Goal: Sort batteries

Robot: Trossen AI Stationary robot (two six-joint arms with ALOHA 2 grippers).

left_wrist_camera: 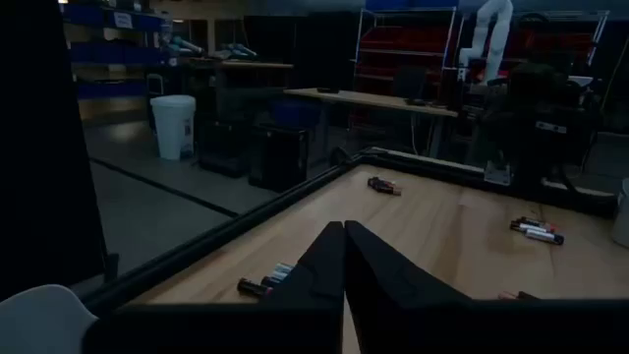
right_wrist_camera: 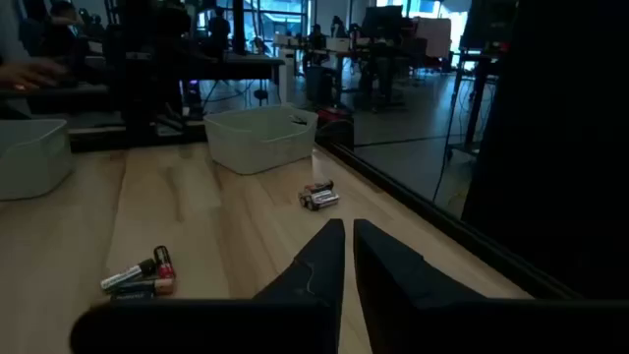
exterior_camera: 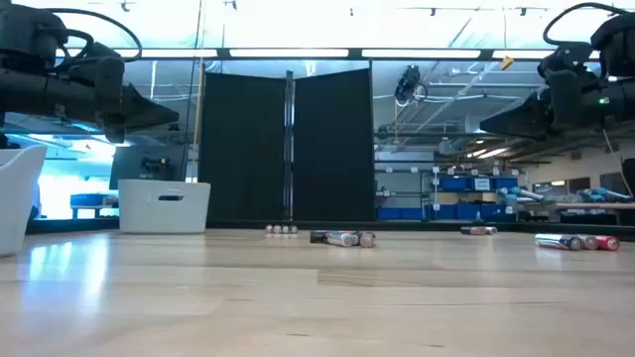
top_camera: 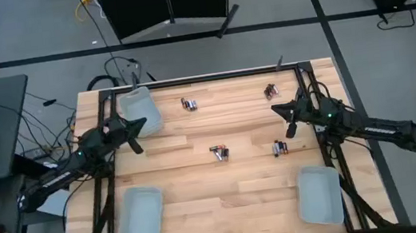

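Four clusters of batteries [top_camera: 220, 153] lie on the desk [top_camera: 227, 202].
Left gripper [top_camera: 138, 126] and right gripper [top_camera: 278, 110] hover above, jaws closed, empty.

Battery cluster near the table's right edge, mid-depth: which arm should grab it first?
Right, probably. The right gripper hovers just behind that battery cluster, fingers shut, nothing held. The left gripper sits across the table by a tray, with another cluster nearer to it.

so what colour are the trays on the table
Pale grey trays, clearest in the high view.
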